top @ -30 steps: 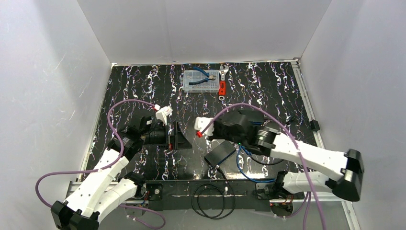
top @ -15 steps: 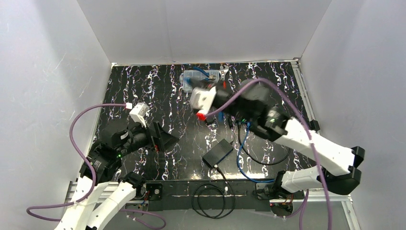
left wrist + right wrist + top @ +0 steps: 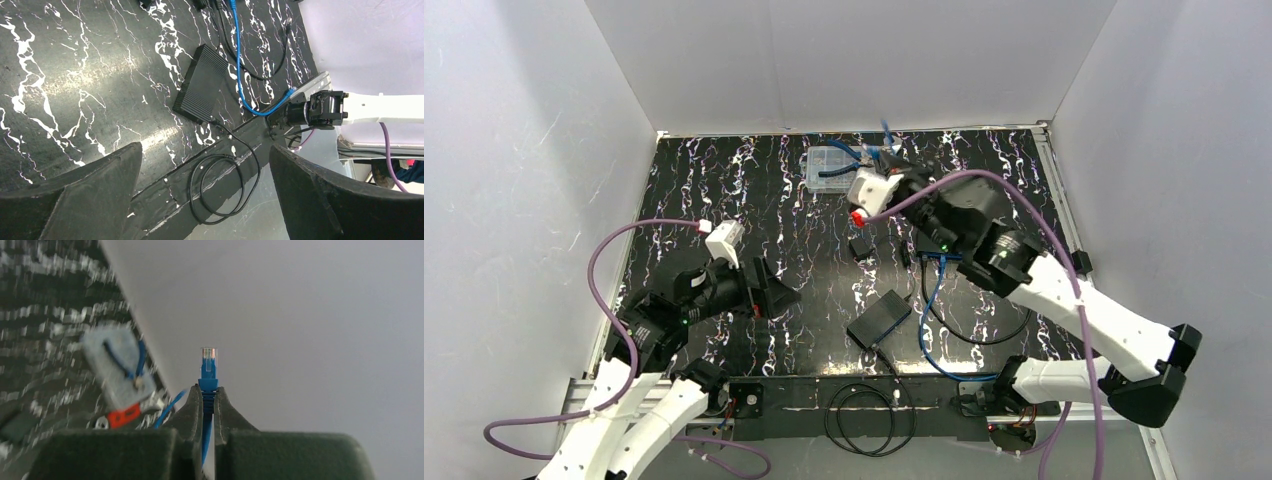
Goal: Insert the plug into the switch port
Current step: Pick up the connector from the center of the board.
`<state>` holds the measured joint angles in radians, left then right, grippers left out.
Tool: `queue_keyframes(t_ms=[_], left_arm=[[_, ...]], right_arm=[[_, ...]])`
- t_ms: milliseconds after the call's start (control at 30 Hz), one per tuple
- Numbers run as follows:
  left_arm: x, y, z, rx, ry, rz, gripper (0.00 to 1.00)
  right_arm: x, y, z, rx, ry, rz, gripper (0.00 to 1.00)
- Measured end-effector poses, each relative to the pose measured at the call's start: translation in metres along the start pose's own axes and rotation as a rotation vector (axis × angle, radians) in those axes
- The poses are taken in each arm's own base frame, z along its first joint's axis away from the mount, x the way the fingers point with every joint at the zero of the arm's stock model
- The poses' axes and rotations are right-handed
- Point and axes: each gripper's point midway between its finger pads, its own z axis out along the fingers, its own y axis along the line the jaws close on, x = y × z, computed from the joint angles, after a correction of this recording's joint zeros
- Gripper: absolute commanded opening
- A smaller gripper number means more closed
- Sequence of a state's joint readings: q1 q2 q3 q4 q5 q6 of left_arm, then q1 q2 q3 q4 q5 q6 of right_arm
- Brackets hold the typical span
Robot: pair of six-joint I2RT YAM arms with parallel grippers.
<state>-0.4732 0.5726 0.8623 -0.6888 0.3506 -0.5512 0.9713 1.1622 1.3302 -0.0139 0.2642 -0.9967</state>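
Note:
The power adapter, a flat matte-black box (image 3: 879, 318), lies on the marbled mat near the front; it also shows in the left wrist view (image 3: 202, 84). The switch's port is not visible. My right gripper (image 3: 892, 158) is raised high at the back, far from the box, pointing at the rear wall. It is shut (image 3: 208, 392) on the blue cable just behind the clear-tipped plug (image 3: 208, 365). The blue cable (image 3: 936, 300) hangs down and loops right of the box. My left gripper (image 3: 776, 292) is open and empty, left of the box, and its jaws (image 3: 205, 165) stand wide apart.
A clear parts box (image 3: 832, 168) holding blue pliers sits at the back, with a red-handled wrench (image 3: 122, 416) beside it. Two small black pieces (image 3: 861, 246) lie mid-mat. A black cable coil (image 3: 864, 415) lies on the front rail. White walls stand on three sides.
My right gripper has risen much higher, carrying the plug. My left arm pulled back to the left, still open.

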Motion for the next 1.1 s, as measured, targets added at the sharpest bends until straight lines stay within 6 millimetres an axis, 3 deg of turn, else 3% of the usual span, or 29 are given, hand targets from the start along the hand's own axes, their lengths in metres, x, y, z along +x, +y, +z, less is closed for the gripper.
queue_keyframes(t_ms=[67,133,200,367,500,600,833,933,1100], left_arm=[[0.001,0.0,0.001,0.003,0.011,0.001,0.98],[0.002,-0.001,0.003,0.009,0.022,0.001,0.98],[0.003,-0.001,0.007,0.017,0.034,0.0,0.98],[0.01,0.004,0.023,0.027,0.073,-0.026,0.98],[0.023,0.014,0.043,0.018,0.134,-0.081,0.98],[0.03,0.021,0.056,0.006,0.173,-0.119,0.98],[0.035,0.033,0.083,-0.016,0.2,-0.191,0.98],[0.039,0.04,0.095,-0.031,0.22,-0.222,0.98],[0.043,0.046,0.108,-0.047,0.244,-0.253,0.98]], right_arm=[[0.038,0.032,-0.003,-0.062,0.119,-0.028,0.01],[0.063,0.044,-0.014,-0.082,0.213,-0.047,0.01],[0.073,0.035,-0.033,-0.052,0.267,-0.051,0.01],[0.074,-0.012,-0.089,0.1,0.316,0.031,0.01],[0.088,-0.003,-0.116,0.077,0.382,0.13,0.01],[0.104,0.039,-0.12,-0.036,0.438,0.206,0.01],[0.15,0.174,-0.135,-0.382,0.639,0.394,0.01],[0.156,0.204,-0.145,-0.453,0.72,0.488,0.01],[0.144,0.238,-0.156,-0.534,0.81,0.709,0.01]])
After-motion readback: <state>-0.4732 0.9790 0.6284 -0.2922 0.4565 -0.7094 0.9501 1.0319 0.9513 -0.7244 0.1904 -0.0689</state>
